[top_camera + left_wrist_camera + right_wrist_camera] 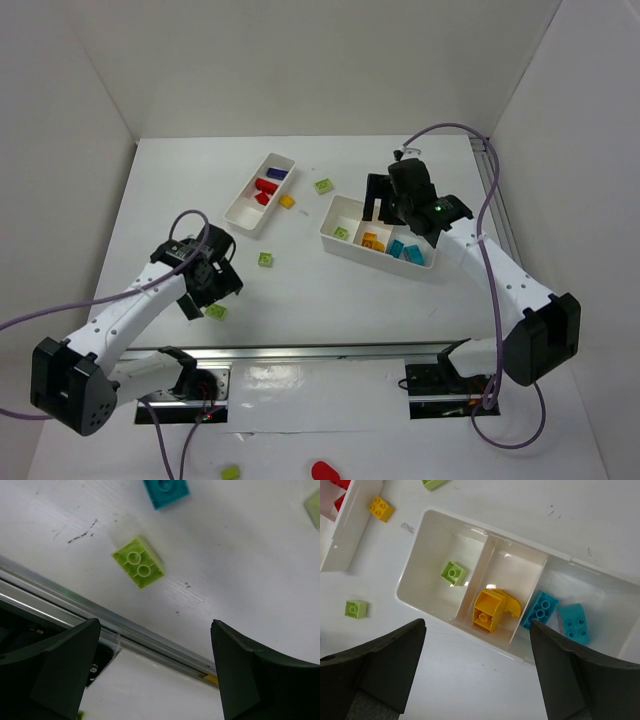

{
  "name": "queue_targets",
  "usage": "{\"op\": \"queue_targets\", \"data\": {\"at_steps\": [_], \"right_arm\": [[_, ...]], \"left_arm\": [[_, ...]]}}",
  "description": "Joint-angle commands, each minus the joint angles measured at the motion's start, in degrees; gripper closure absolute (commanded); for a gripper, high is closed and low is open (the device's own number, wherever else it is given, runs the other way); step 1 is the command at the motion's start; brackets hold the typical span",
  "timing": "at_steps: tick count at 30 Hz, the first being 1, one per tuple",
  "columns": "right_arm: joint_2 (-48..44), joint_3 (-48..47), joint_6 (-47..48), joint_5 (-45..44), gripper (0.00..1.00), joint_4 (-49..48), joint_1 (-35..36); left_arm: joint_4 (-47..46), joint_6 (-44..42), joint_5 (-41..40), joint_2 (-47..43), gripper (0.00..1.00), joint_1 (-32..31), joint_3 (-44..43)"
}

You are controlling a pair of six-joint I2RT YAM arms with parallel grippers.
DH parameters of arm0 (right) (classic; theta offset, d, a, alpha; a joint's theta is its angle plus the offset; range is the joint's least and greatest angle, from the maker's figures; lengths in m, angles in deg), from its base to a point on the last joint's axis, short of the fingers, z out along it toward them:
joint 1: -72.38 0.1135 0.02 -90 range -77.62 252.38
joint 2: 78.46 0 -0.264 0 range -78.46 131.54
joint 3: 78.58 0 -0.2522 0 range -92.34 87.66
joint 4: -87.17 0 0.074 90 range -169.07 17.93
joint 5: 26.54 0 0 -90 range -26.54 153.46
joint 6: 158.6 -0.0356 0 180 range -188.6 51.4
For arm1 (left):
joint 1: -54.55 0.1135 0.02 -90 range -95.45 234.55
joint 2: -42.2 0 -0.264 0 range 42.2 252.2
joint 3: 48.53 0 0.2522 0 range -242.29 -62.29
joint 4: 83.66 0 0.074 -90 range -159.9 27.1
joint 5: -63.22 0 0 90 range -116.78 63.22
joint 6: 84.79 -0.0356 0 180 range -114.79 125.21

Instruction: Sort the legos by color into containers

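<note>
Top external shows the right tray (345, 250) holding green, yellow and cyan bricks in separate compartments, and the left tray (240, 212) holding red and purple, with an orange brick (287, 201) and three green ones loose left of the right tray. Left wrist: the left gripper (155, 670), released and empty, faces a green brick (138, 569) and a cyan brick (166, 491) well left of that tray. Right wrist: the right gripper (477, 665) hangs spread, empty, above it; more than half sorted, I judge.

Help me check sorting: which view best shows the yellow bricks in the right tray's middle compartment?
Right wrist: the yellow bricks sit close and central, studs clear. Top external shows them as a small orange patch; left wrist misses them.
</note>
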Motion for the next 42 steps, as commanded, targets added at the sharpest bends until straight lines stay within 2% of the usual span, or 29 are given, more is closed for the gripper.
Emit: {"op": "queue_targets", "data": {"at_steps": [1,3,8,12,16,21,24,27,29,34,36,39,42], "right_arm": [[0.02,-0.53,1.84,2.49,0.08,-3.55,0.8],[0.02,-0.53,1.84,2.5,0.08,-3.02,0.81],[0.55,-0.53,1.84,2.5,0.08,-2.49,0.81],[0.55,-1.06,1.84,2.5,0.07,-1.96,0.81],[0.55,-1.06,1.84,2.5,0.07,-1.44,0.81],[0.55,-1.06,1.84,2.5,0.07,-1.44,0.81],[1.07,-1.59,1.84,2.5,0.07,-1.44,0.81],[1.07,-2.11,1.84,1.89,0.07,-1.44,1.33],[1.07,-2.12,1.84,1.88,0.07,-0.91,1.34],[1.07,-2.12,1.84,0.75,0.07,-0.91,1.34],[1.07,-2.12,1.32,0.22,0.07,-0.91,1.34],[-1.9,-0.11,-2.53,-4.77,0.07,-0.38,1.34],[-5.33,2.44,-5.36,-8.92,0.07,-0.38,1.34]], "left_arm": [[0.09,8.06,1.16,-2.59,0.0,3.24,2.37],[-1.05,9.64,0.1,-2.59,0.0,5.33,4.22],[-10.16,6.58,5.63,0.65,0.0,10.53,10.01],[-15.1,5.6,5.56,4.61,0.07,11.77,10.55],[-18.36,5.08,5.02,7.95,0.22,12.91,10.03],[-20.04,3.41,7.04,12.86,0.5,13.44,10.03],[-19.51,2.18,7.05,13.4,0.51,13.44,8.8],[-18.29,0.17,6.52,12.17,0.67,11.6,6.96],[-17.14,-1.33,6.52,9.99,0.77,8.97,3.53],[-17.66,-10.63,7.22,8.91,0.79,2.02,-6.21],[-22.04,-15.64,10.19,10.49,0.79,-0.35,-12.19],[-25.64,-22.67,15.55,16.72,0.79,-3.6,-21.06],[-26.36,-25.15,16.88,26.36,0.79,-5.72,-31.87]]}}
